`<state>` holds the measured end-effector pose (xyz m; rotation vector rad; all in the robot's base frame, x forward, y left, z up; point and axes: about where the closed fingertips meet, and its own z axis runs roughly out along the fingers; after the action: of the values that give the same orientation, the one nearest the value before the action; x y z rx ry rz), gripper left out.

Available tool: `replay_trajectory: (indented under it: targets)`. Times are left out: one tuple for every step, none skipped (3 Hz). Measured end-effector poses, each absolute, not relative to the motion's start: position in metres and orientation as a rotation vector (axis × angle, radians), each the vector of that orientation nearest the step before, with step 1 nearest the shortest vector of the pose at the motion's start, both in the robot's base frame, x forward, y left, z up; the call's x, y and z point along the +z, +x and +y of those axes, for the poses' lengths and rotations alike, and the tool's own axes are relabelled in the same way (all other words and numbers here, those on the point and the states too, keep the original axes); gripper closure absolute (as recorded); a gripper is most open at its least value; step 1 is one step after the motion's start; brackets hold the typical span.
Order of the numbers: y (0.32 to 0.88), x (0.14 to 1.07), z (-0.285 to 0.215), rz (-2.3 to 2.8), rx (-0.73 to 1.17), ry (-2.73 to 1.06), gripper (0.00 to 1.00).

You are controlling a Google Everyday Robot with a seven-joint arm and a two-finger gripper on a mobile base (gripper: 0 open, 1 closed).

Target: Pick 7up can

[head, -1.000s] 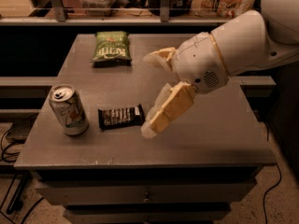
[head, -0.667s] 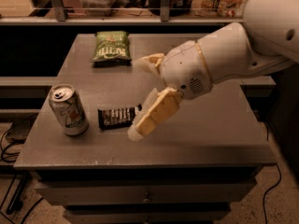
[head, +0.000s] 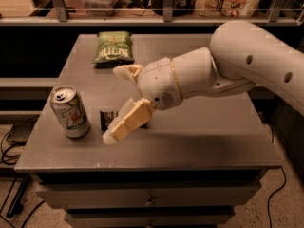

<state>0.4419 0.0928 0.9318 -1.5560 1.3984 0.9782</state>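
We see the soda can (head: 70,111) standing upright near the left edge of the grey table (head: 213,141), in the left-middle part of the frame. Its silver top with the pull tab faces up, and green and red marks show on its pale side. Nothing touches it.

The pincer (head: 112,103) hangs over the middle of the table, just right of the can, at the end of a thick cream-white arm (head: 247,65) that enters from the upper right of the frame. Its two fingers are spread wide apart: one finger (head: 124,71) points left, just below the chip bag in the frame, and the other finger (head: 127,125) slants down toward the lower left, its tip well above the table top. The can sits left of the gap between them, apart from both.

A dark flat candy bar (head: 108,118) lies on the table just right of the can; the lower finger covers its right part. A green chip bag (head: 113,47) lies flat toward the back of the table, in the upper left-middle of the frame, well apart from the can.

Below the table top, drawer fronts (head: 147,198) show along the bottom of the frame. Behind the table a shelf (head: 142,19) runs across the top, holding packages we cannot make out. Cables (head: 10,151) lie on the floor at lower left.
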Motion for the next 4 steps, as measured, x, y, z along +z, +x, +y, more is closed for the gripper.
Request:
replay_trajectory:
  targets:
    - [0.453, 0.919, 0.125, 1.325, 1.015, -1.555, 0.00]
    - [0.462, 0.907, 0.156, 1.265, 1.057, -1.563, 0.00]
    - [0.464, 0.896, 0.181, 1.225, 1.101, -1.568, 0.00]
    - [0.463, 0.889, 0.200, 1.196, 1.149, -1.566, 0.17]
